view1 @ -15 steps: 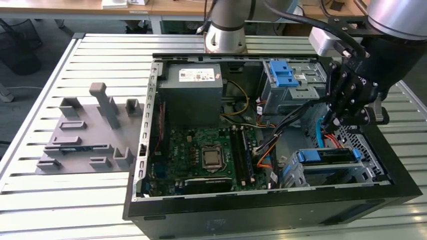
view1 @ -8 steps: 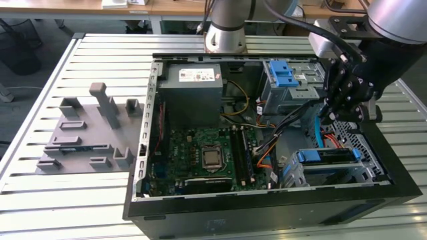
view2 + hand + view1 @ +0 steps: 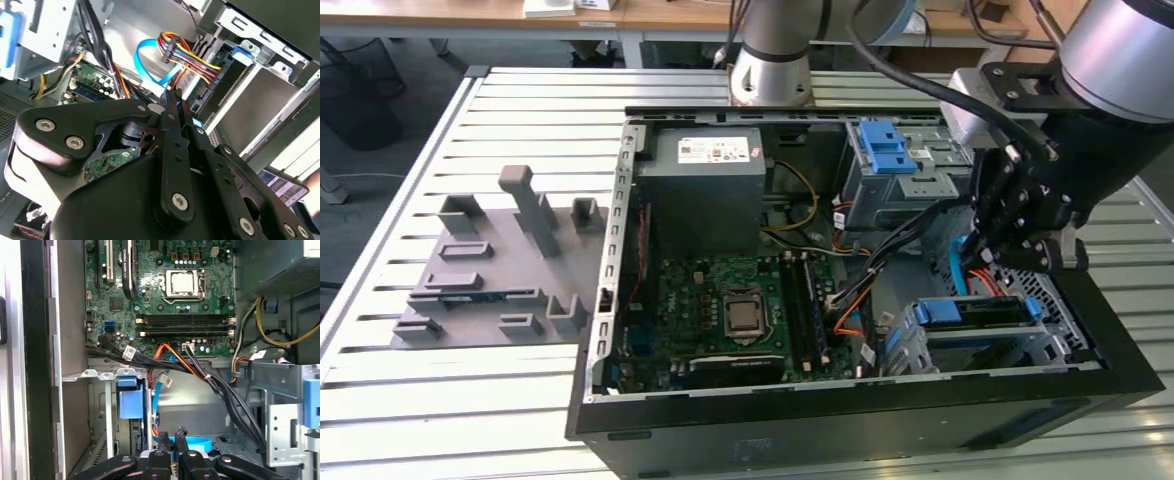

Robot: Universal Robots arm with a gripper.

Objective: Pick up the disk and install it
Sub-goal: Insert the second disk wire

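Tool [image 3: 172, 436] clenched on blue cable, inside case | risk: snagging wire bundle [image 3: 190, 57] | disk [image 3: 977, 313] sits caged

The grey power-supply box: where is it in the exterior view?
In the exterior view, the grey power-supply box sits at the far end of the open computer case, beyond the green motherboard and left of the silver drive cage.

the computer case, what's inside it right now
Inside the open computer case: a green motherboard, a grey power supply, coloured cables and metal drive cages with blue latches. The gripper hangs among them; it covers what lies beneath it.
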